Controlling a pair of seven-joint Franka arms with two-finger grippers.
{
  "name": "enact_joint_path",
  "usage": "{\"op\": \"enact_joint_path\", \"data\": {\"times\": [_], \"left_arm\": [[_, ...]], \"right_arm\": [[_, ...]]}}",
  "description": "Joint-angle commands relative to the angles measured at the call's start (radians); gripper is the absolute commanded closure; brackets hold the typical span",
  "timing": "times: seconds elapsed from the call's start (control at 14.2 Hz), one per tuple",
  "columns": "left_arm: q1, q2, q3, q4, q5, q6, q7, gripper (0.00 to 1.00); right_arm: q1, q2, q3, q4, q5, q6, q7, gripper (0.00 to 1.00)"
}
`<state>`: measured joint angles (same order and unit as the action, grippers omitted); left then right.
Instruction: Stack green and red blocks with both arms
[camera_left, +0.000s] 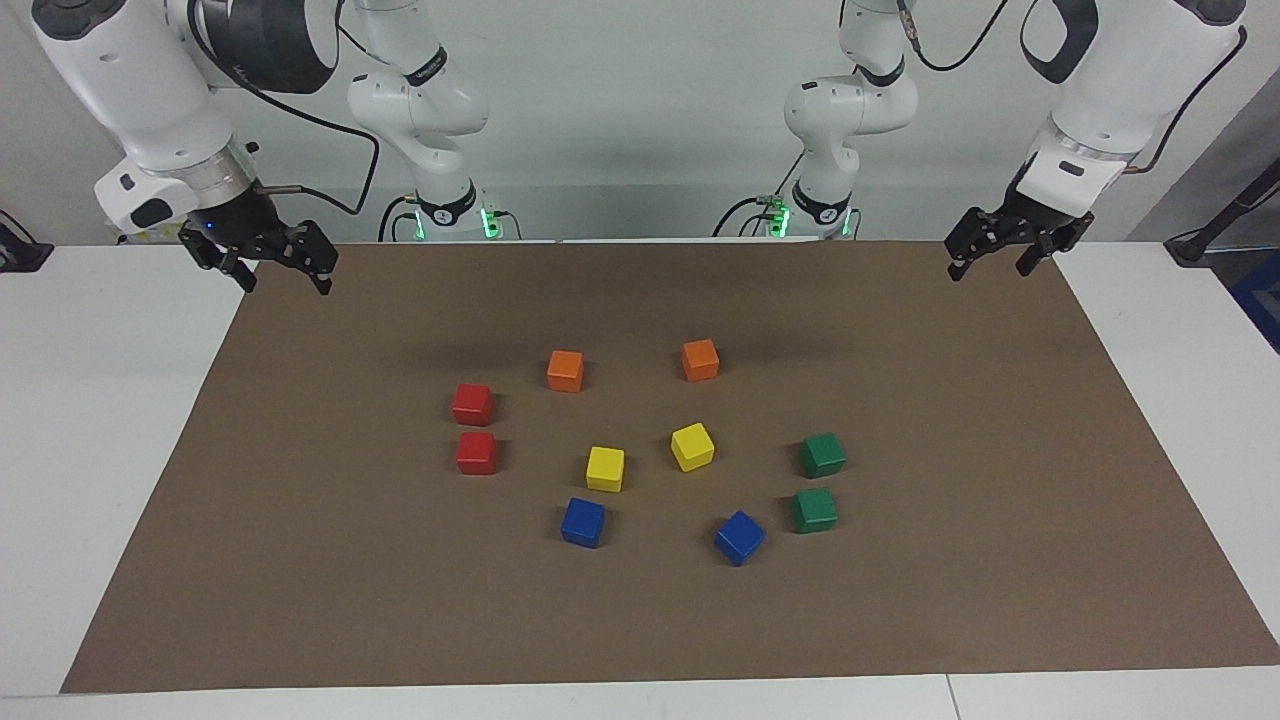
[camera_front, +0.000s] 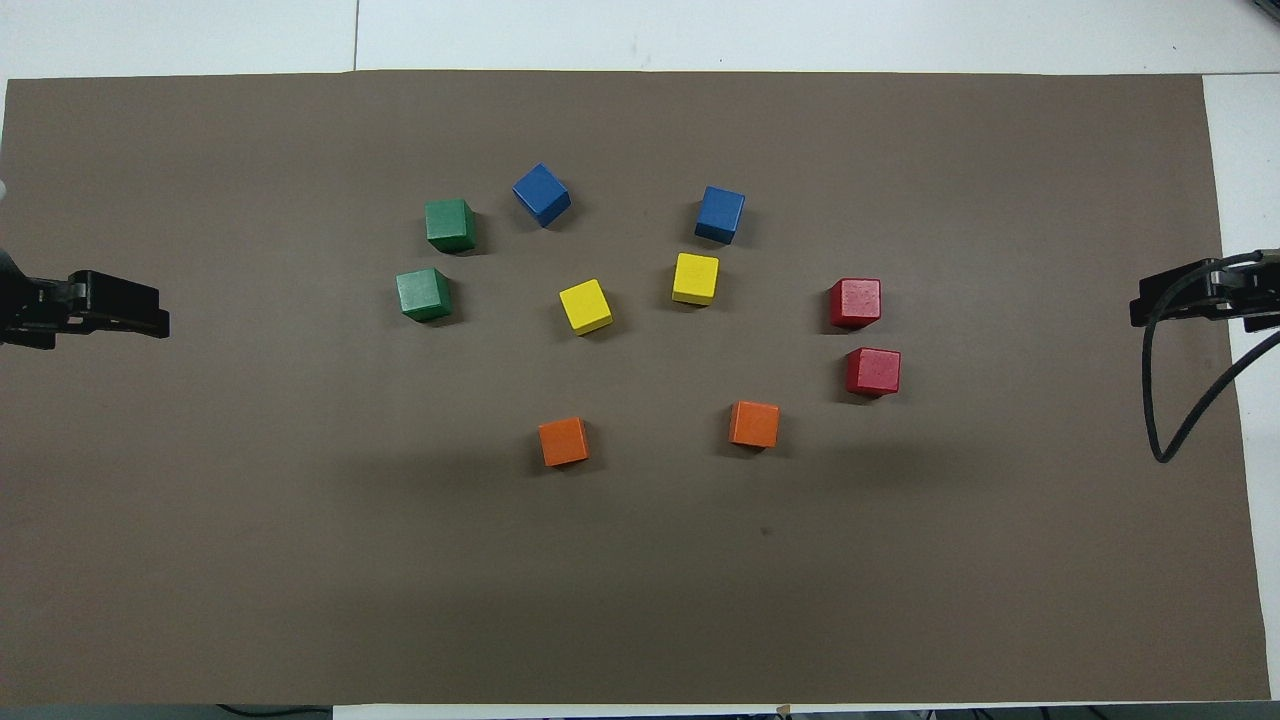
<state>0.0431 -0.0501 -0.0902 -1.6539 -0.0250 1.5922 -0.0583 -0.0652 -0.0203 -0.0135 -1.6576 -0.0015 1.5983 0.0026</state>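
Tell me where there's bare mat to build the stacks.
The brown mat is bare between the orange cubes and the robots, and between each colour pair and its end: green cubes toward the open left end effector, red cubes toward the open right end effector. The middle ring, with yellow cubes and blue cubes, is crowded.

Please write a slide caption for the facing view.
Ten cubes unstacked on the brown mat; left gripper and right gripper wait open, empty.

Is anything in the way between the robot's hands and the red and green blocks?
No. The left hand is up over the mat's edge near the green blocks, the right hand near the red blocks. Only bare brown mat lies between.
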Motion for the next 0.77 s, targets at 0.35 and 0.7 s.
{"op": "enact_joint_path", "data": {"times": [0.35,0.7], "left_arm": [[-0.006,-0.030,0.004,-0.032,0.014,0.017,0.009,0.00],[-0.006,-0.031,0.004,-0.030,0.014,0.017,0.011,0.00]], "right_arm": [[-0.015,-0.001,0.009,-0.008,0.005,-0.001,-0.016,0.00],[-0.013,-0.003,0.009,-0.010,0.005,-0.001,-0.010,0.00]]}}
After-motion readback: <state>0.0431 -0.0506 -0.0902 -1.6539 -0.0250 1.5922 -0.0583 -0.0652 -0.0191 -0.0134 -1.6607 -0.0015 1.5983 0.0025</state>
